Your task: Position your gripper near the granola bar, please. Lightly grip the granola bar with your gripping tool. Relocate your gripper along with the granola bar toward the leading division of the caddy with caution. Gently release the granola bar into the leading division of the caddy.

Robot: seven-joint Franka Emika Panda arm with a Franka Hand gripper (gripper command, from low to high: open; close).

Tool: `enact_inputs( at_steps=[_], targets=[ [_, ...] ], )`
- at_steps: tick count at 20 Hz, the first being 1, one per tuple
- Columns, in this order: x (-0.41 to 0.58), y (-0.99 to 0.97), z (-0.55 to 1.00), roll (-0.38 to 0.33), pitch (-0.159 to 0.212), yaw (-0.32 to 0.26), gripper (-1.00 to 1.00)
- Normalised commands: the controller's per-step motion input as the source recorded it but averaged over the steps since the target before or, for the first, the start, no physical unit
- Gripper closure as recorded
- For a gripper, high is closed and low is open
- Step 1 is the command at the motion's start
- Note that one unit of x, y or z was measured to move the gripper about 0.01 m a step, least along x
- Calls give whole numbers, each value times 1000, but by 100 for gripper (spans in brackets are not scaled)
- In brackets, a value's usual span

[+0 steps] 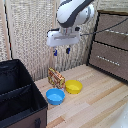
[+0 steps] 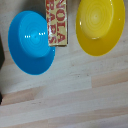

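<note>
In the exterior view the gripper point(image 1: 61, 50), a white boxy head on a bulky, rounded white arm, hangs in the air well above the pale wooden tabletop point(image 1: 95, 102), its two short blue-tipped fingers point(image 1: 55, 51) pointing down with a clear gap between them and nothing held. Below it the granola bar point(image 1: 56, 78), a small flat rectangular packet in yellow-orange with red and brown print, appears to stand tilted on the planks, just behind the blue bowl point(image 1: 55, 96) and just beside the yellow bowl point(image 1: 73, 86); both bowls are round, smooth and shallow. At the exterior view's left sits the caddy point(image 1: 20, 92), a big black fabric box with straight walls and an inner partition, and its leading division point(image 1: 22, 109) is the nearer compartment, whose outer wall carries a small black tab point(image 1: 37, 122). Behind the scene runs a woven, straw-coloured wall panel point(image 1: 30, 30), and at the exterior view's right stands a brown wooden drawer cabinet point(image 1: 111, 45) with flat drawer fronts. In the wrist view, looking straight down, the granola bar point(image 2: 56, 22) shows bold red lettering on its yellow wrapper and lies between the glossy blue bowl point(image 2: 31, 42) and the glossy yellow bowl point(image 2: 100, 25), its edge overlapping the blue bowl's rim; the light wood grain of the tabletop point(image 2: 70, 95) fills the rest, and the fingers do not show here.
</note>
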Motion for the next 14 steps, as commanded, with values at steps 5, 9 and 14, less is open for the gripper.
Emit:
enact_inputs(
  at_steps=[5,9,14],
  targets=[
    [358,30,-260,2,27,1,-100],
    [653,0,-213,31,0,0,-100],
    [561,0,-281,11,28,0,-100]
  ],
)
